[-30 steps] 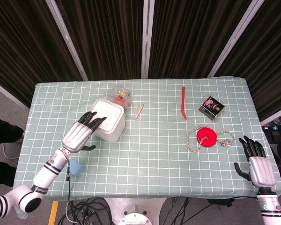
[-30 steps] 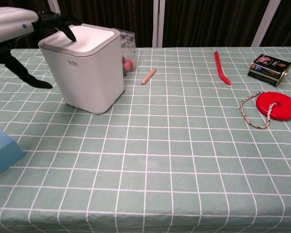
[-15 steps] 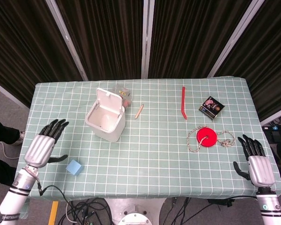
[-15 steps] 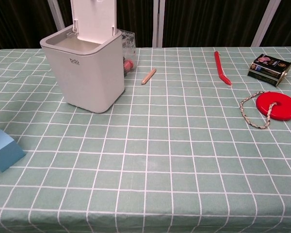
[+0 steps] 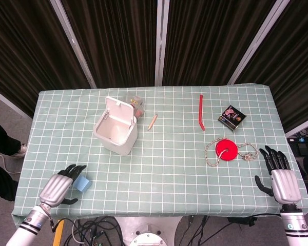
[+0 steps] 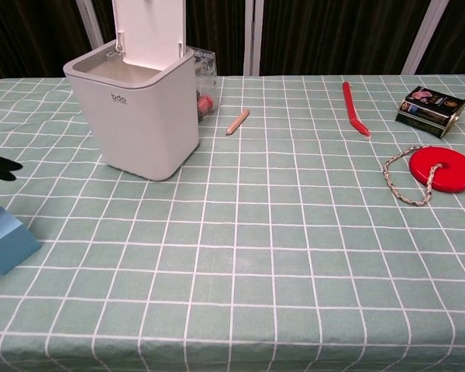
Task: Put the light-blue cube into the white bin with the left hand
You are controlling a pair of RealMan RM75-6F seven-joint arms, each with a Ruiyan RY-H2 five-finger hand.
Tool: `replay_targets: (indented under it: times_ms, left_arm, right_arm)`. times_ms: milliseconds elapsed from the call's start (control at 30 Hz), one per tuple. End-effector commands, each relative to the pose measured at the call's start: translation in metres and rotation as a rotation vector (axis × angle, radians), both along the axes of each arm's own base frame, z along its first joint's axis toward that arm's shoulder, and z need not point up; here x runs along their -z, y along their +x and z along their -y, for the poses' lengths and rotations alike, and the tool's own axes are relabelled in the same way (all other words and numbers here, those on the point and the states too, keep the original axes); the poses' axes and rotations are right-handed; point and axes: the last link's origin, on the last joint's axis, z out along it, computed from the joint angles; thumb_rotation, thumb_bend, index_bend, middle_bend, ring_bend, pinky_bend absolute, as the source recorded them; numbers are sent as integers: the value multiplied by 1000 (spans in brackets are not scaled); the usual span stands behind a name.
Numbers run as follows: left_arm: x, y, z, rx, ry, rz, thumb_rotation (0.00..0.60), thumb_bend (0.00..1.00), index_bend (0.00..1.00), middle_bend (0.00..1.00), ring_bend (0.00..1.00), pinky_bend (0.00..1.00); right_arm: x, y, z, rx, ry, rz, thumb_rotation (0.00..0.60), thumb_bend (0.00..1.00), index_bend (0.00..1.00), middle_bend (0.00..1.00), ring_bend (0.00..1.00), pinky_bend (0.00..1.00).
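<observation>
While the light-blue cube (image 5: 82,183) lies where it did half a second ago, on the tabletop (image 5: 164,174) near the front-left corner, the left robot hand (image 5: 60,186) has dropped from beside the left edge to sit just beside the cube on its left, fingers spread and grasping nothing; whether the fingertips touch the cube is hard to tell from the head view. In the chest view the cube shows at the left border, partly cut off, and only a dark fingertip of that hand pokes into the frame above it. The white bin (image 5: 115,133) stands well apart from the cube, further back on the tabletop, its lid (image 6: 148,29) tipped upright as it was half a second ago, whereas a second ago the lid was down under the left hand. The bin's inside looks bare white from above, though its near wall hides part of the floor. Behind the bin a clear box (image 6: 202,68) holds something red, mostly screened by the bin. A pencil (image 5: 152,121) lies just right of the bin, a red stick (image 5: 200,111) further right, and a dark packet (image 5: 232,117) beyond it. A red disc (image 5: 227,150) has a cord threaded through its centre hole. The right robot hand (image 5: 279,179) rests released at the front-right corner, fingers apart, unchanged, and is outside the chest view.
</observation>
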Motion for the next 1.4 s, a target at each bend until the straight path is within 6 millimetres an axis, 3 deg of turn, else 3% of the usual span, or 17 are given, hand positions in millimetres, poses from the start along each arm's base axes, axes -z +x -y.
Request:
replay_targets:
  times_ms: [33, 300, 467, 633, 767, 833, 1000, 1100, 1233, 1400]
  left_arm:
    - [13, -6, -3, -8, -23, -26, 600, 8, 75, 125, 92, 365]
    - [29, -12, -16, -25, 0, -19, 600, 50, 174, 214, 197, 533]
    - [30, -10, -20, -12, 42, 0, 600, 143, 325, 380, 361, 681]
    - [33, -9, -20, 4, 59, 9, 600, 210, 449, 482, 475, 763]
    - [28, -5, -23, 13, 83, 23, 600, 243, 497, 524, 516, 796]
    - [15, 1, -26, 34, 131, 39, 600, 246, 501, 526, 517, 797]
    - [-49, 26, -49, 127, 366, 86, 600, 246, 502, 527, 517, 797]
    - [-77, 50, -65, 196, 436, 95, 600, 246, 503, 529, 517, 796]
    - [-89, 86, -89, 268, 458, 152, 600, 245, 502, 529, 519, 796]
    - [-73, 124, -125, 330, 412, 189, 600, 245, 494, 526, 519, 787]
  right_arm:
    - [0, 0, 0, 3, 4, -2, 600, 291, 0, 8, 0, 0]
    - [0, -2, 0, 11, 8, -4, 600, 291, 0, 7, 0, 0]
    - [1, -3, 0, 15, 16, -3, 600, 291, 0, 7, 0, 0]
    - [2, -4, 0, 17, 23, -3, 600, 291, 0, 8, 0, 0]
    - [1, -4, 0, 18, 20, -3, 600, 291, 0, 8, 0, 0]
    - [0, -4, 0, 17, 18, -4, 600, 291, 0, 8, 0, 0]
    - [1, -2, 1, 14, 19, -5, 600, 292, 0, 8, 0, 0]
    - [2, -2, 1, 12, 21, -1, 600, 291, 0, 8, 0, 0]
    - [5, -2, 2, 15, 29, 0, 600, 292, 0, 8, 0, 0]
    - [5, -4, 2, 22, 29, 2, 600, 292, 0, 9, 0, 0]
